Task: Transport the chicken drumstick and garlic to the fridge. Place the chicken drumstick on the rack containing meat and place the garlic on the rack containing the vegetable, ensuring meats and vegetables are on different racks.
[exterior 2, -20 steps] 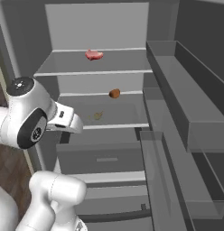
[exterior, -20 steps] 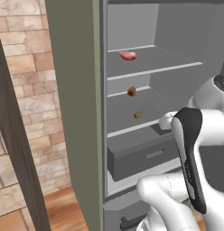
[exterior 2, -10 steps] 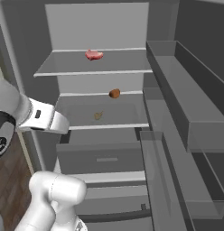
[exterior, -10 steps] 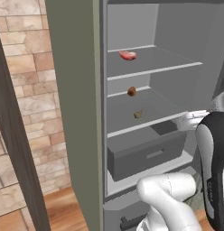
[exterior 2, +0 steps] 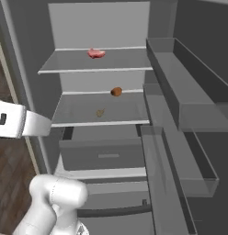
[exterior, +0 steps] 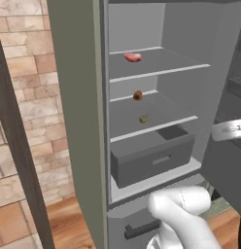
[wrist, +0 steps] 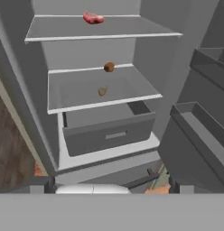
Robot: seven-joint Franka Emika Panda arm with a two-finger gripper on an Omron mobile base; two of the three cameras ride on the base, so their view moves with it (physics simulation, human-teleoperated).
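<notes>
Once the arm had swung back from the fridge (exterior: 78, 121), the garlic (exterior: 143, 118) lay at five o'clock of the vegetable (exterior: 137, 95); the drumstick remained; jaw state could not be told.

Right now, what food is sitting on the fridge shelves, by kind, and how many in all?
Meat on the top shelf: 1
Vegetable, dark-brown ball on the second shelf: 1
Garlic, pale tan bulb on that same shelf: 1
Total: 3
</notes>
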